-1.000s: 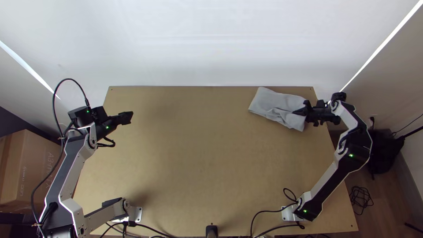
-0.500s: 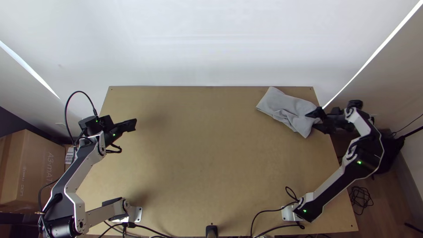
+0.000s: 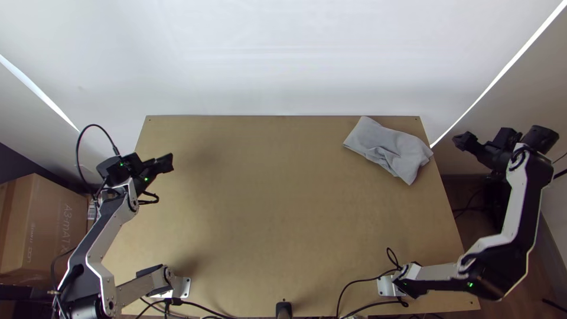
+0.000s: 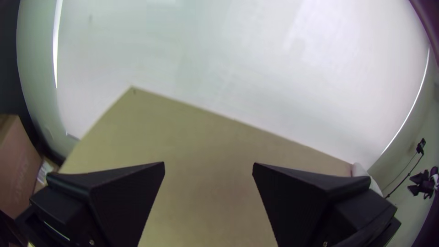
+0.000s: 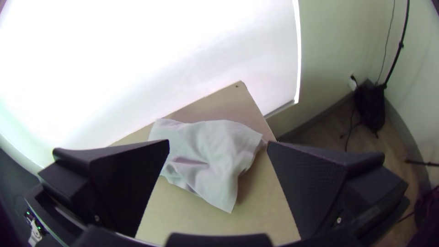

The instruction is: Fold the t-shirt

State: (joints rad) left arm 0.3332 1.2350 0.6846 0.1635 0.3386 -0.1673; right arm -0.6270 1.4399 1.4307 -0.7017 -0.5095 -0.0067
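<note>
The grey t-shirt [image 3: 387, 147] lies as a small folded bundle with creases near the table's far right corner; one corner of cloth points toward the near side. In the top view my right gripper [image 3: 463, 140] hangs beyond the table's right edge, apart from the cloth. Its own wrist view shows the right gripper [image 5: 218, 144] open, with the t-shirt [image 5: 208, 155] farther off on the table. Over the table's left part is my left gripper [image 3: 168, 163], far from the cloth; seen from its wrist, the left gripper [image 4: 208, 165] is open with nothing between its fingers.
The wooden table [image 3: 266, 207] has bare surface across its middle. Cables [image 3: 348, 295] lie along the near edge. A cardboard box [image 3: 41, 224] stands on the left, and a dark bag [image 5: 370, 105] is on the floor to the right.
The t-shirt was drawn slightly right and toward the near side, then left lying. My right gripper has let go and backed off past the right edge. The left gripper has shifted only slightly.
</note>
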